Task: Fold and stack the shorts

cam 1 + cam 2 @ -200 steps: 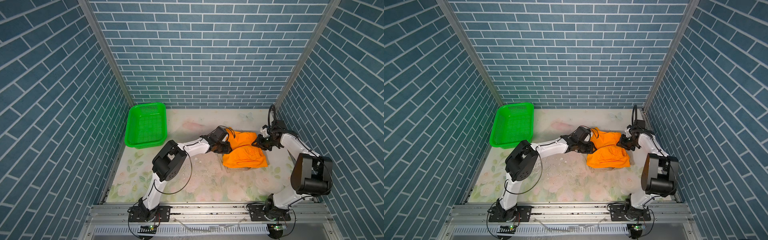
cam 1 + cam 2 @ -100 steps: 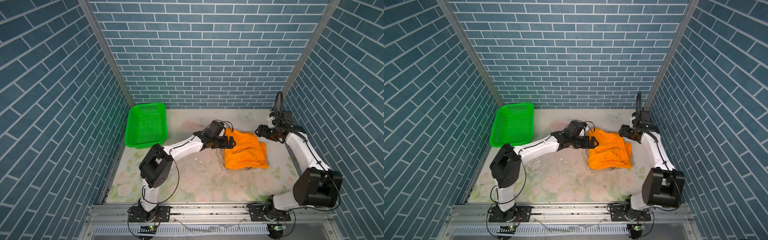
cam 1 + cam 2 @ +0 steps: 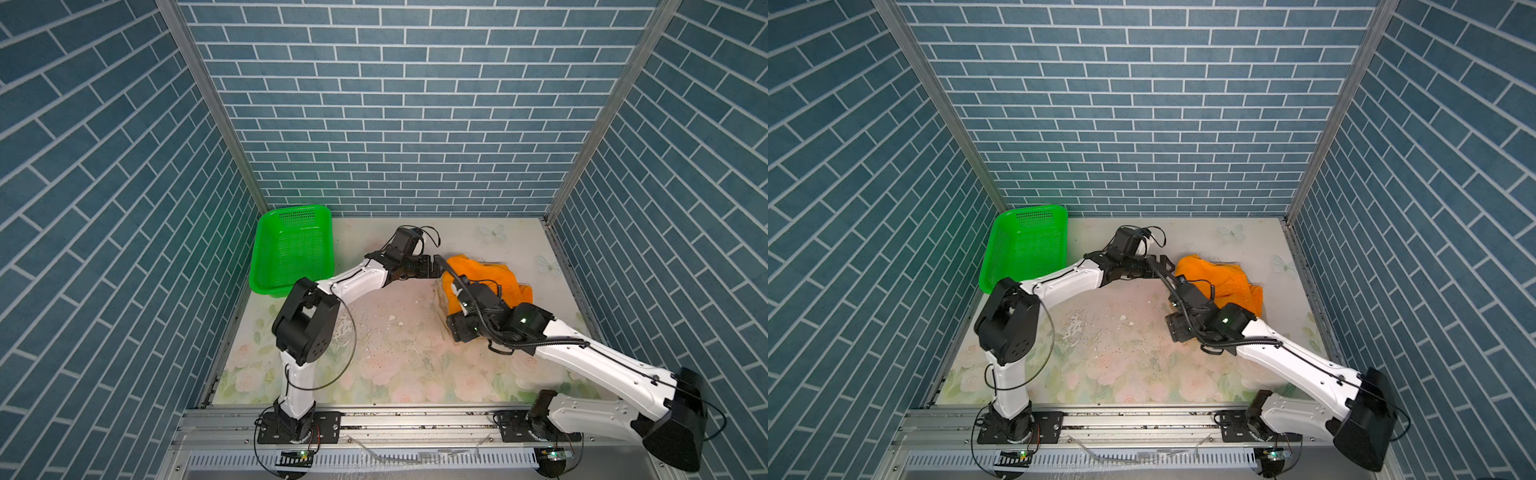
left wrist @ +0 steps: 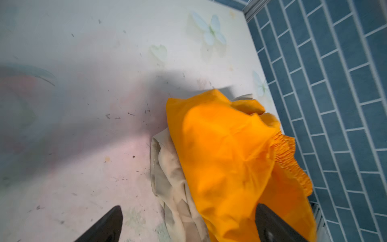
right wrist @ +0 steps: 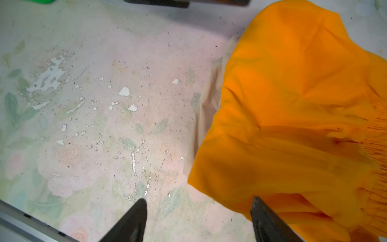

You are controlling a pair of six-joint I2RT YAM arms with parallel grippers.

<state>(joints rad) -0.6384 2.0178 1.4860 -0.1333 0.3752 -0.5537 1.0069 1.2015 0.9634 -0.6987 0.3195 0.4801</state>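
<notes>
Orange shorts [image 3: 486, 276] lie crumpled on top of the beige shorts [image 4: 167, 180], right-rear part of the floral table [image 3: 374, 353], close to the right brick wall [image 3: 665, 249]. You only see beige as a strip poking out on the side toward the table centre. The orange gathered waistband faces that wall.

Left gripper [image 4: 188, 207]: fingers spread wide, pinching nothing. One tip is over bare table, the other over orange cloth; you can't tell if it touches. In both top views it sits just beside the orange pair's far-left corner.

Right gripper [image 5: 198, 199]: fingers also spread, nothing between them. One tip is above the table, the other above the orange hem.

What blocks your view: in both top views the right arm [image 3: 582, 357], its wrist and its black cable [image 3: 552, 343] cover the near-left part of the stack, so the beige edge there is mostly hidden.

Around it: green basket [image 3: 291, 216] in the back-left corner, well apart from the shorts, with the left arm [image 3: 353, 282] passing its near-right corner. White flecks [image 5: 124, 91] of chipped print dot the table between the arms.
</notes>
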